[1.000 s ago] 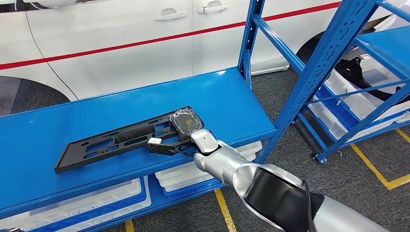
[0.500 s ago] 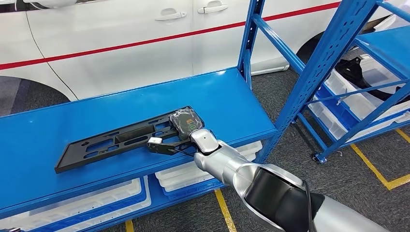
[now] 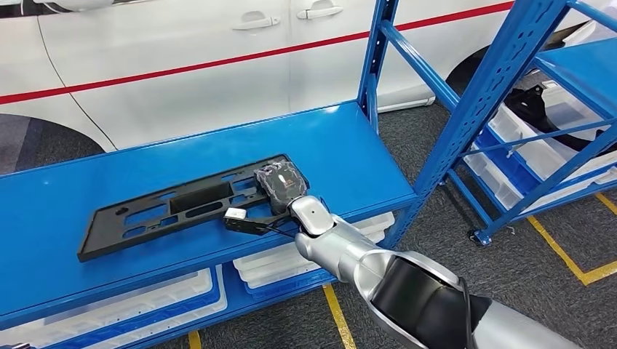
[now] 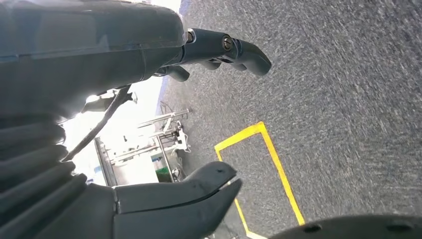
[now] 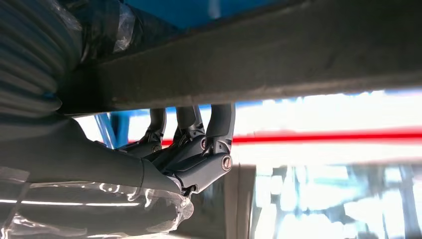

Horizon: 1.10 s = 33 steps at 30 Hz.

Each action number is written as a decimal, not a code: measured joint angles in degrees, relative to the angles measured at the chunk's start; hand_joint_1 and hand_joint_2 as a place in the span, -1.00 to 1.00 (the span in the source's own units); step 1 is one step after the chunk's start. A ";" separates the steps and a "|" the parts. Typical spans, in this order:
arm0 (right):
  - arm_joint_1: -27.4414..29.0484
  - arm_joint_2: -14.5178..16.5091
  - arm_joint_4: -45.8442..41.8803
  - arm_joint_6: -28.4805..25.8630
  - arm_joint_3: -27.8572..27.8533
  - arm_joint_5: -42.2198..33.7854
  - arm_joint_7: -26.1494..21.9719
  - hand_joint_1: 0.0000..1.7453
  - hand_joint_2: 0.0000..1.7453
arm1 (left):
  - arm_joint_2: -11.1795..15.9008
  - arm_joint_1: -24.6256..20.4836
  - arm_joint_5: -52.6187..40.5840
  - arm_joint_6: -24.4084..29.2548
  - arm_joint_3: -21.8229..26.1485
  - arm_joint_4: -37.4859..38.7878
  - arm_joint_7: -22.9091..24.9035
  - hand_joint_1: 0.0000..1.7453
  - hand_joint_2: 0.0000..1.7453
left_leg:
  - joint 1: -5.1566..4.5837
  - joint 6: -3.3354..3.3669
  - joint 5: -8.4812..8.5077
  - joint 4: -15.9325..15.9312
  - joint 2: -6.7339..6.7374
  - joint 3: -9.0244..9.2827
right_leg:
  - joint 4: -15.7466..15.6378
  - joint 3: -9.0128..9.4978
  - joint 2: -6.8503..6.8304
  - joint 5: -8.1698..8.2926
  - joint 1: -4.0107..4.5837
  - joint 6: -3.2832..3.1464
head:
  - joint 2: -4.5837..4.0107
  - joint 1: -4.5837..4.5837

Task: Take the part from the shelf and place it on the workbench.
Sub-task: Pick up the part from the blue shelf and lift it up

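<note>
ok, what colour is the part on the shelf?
Black. The long flat part lies on the blue shelf, gripped by the right hand; clearest in the head view.

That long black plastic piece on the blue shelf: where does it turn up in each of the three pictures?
Head view: the black part lies lengthwise on the blue shelf, its right end under the right hand.
Right wrist view: the black part is the dark band across the picture, with the fingers hooked over its edge.
Left wrist view: not in it.
Shared landmark: the car's red stripe.
</note>
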 joint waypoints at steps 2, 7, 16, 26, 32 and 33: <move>0.26 -0.35 -2.44 -1.60 -1.09 1.85 -0.31 1.00 1.00 | 0.00 0.04 0.14 0.35 0.05 0.00 0.00 -1.00 1.00 | -0.02 0.02 -0.02 0.04 0.01 -0.04 | -0.04 -0.03 0.01 0.01 -0.02 0.02 | 0.00 0.00; 1.25 -1.33 -8.45 -3.66 -3.40 6.59 -0.77 1.00 1.00 | 0.24 0.06 0.15 1.14 0.08 0.00 0.00 -1.00 1.00 | -0.12 0.96 0.40 -0.38 0.09 0.06 | -0.36 0.07 0.06 0.13 -0.33 0.99 | 0.01 0.01; 6.38 -3.70 -14.64 -5.11 -6.28 11.91 -0.40 1.00 1.00 | 0.28 0.09 -0.04 1.39 0.07 0.00 -0.09 -1.00 1.00 | 0.57 1.36 1.26 -0.30 0.47 -0.81 | 9.20 -3.99 -0.23 -3.21 -0.73 1.44 | 0.00 0.09; 7.54 -3.93 -17.72 -5.12 -9.07 12.44 -0.81 1.00 1.00 | 0.44 0.15 -0.09 1.35 0.03 0.00 -0.09 -1.00 1.00 | 0.71 -2.07 -5.92 9.38 0.33 -5.38 | 1.68 -3.56 -0.21 1.96 -0.40 -2.21 | 0.01 0.04; 8.26 -3.93 -18.06 -5.10 -10.05 9.70 -3.25 1.00 1.00 | 0.60 -0.06 0.07 1.39 0.03 0.00 0.14 -1.00 1.00 | 0.45 -1.16 -5.87 7.71 0.31 1.06 | 2.01 -7.13 -0.22 4.65 0.19 -2.05 | 0.01 0.04; 8.36 -3.94 -18.30 -5.05 -10.33 8.85 -3.73 1.00 1.00 | 0.67 -0.14 0.16 1.41 0.04 0.00 0.24 -1.00 1.00 | 0.25 -0.84 -5.45 3.95 0.29 3.59 | 1.95 -7.42 -0.23 5.11 0.22 -1.82 | 0.01 0.06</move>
